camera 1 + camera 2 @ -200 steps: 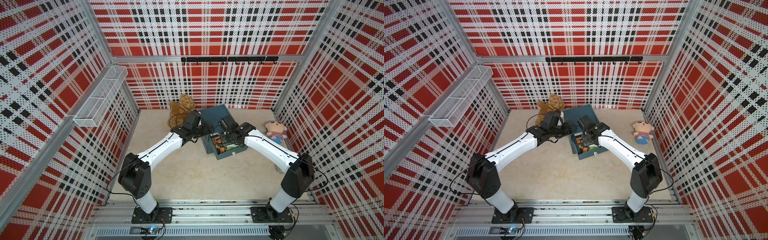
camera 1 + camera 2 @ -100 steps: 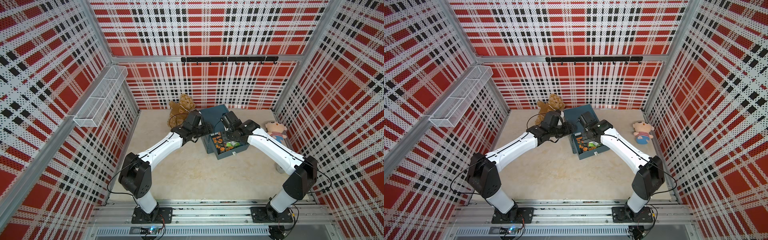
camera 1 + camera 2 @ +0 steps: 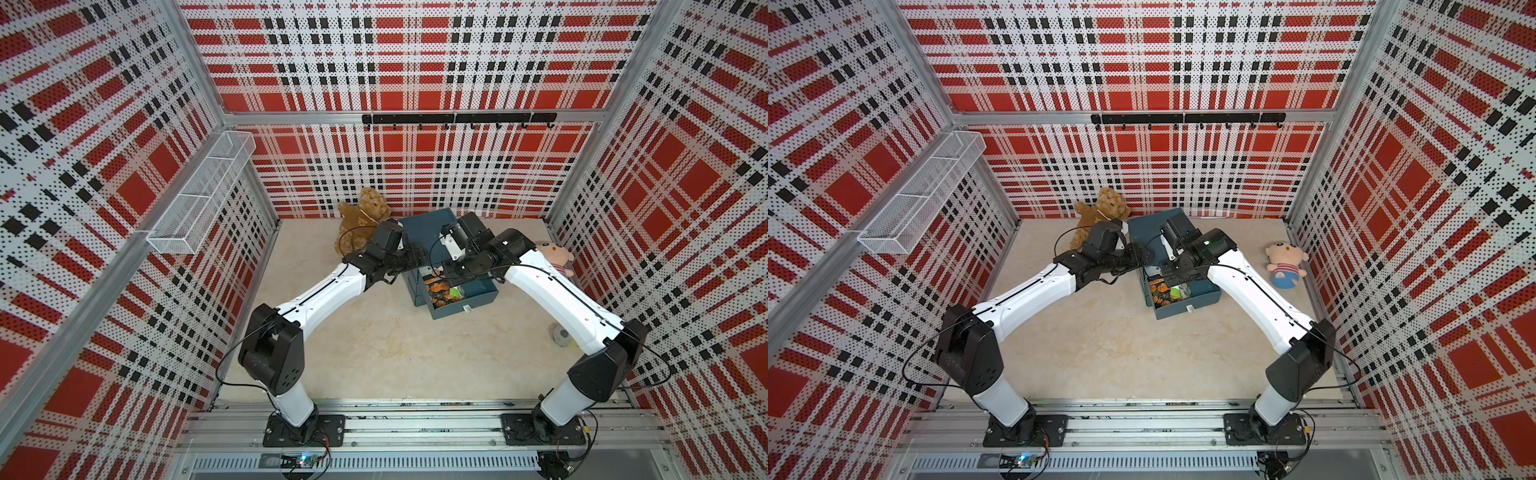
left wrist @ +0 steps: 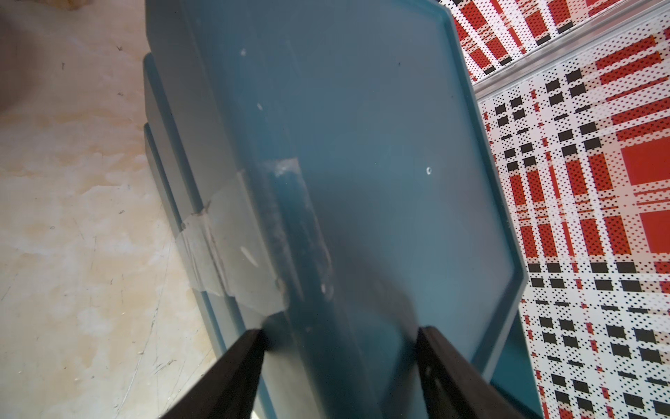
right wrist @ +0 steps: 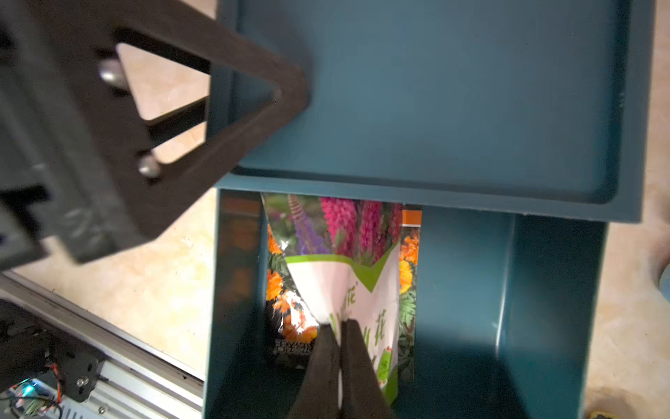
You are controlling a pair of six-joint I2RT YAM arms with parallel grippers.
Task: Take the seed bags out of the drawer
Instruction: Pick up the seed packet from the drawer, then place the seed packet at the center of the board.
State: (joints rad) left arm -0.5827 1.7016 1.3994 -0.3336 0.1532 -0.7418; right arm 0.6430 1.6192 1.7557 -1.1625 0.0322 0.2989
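**Right hand has closed on a seed bag in the drawer**

Since a second ago that hand has pinched shut and its arm's elbow has swung a little outward; the left arm has not shifted. Both arms reach forward and inward, with their forearms sloping down to the teal cabinet at the back of the bench. The right wrist bends down into the open drawer. Its fingers are clamped on the white label band of the pink-and-purple bag, which lies on top of the others. The left hand is only partly open — its fingers sit either side of the cabinet's raised top rim and grip it.

In both top views the right hand's fingers are hidden under its own wrist, and the drawer's contents show only as an orange and green patch. Orange seed bags lie beneath the held one, mostly covered. The drawer's far end is tucked under the cabinet top.

The bags are flat and glossy, and the held one is creased into a fold at the pinch. The cabinet is smooth, scuffed plastic with clear tape across its side. The bench is mottled beige.
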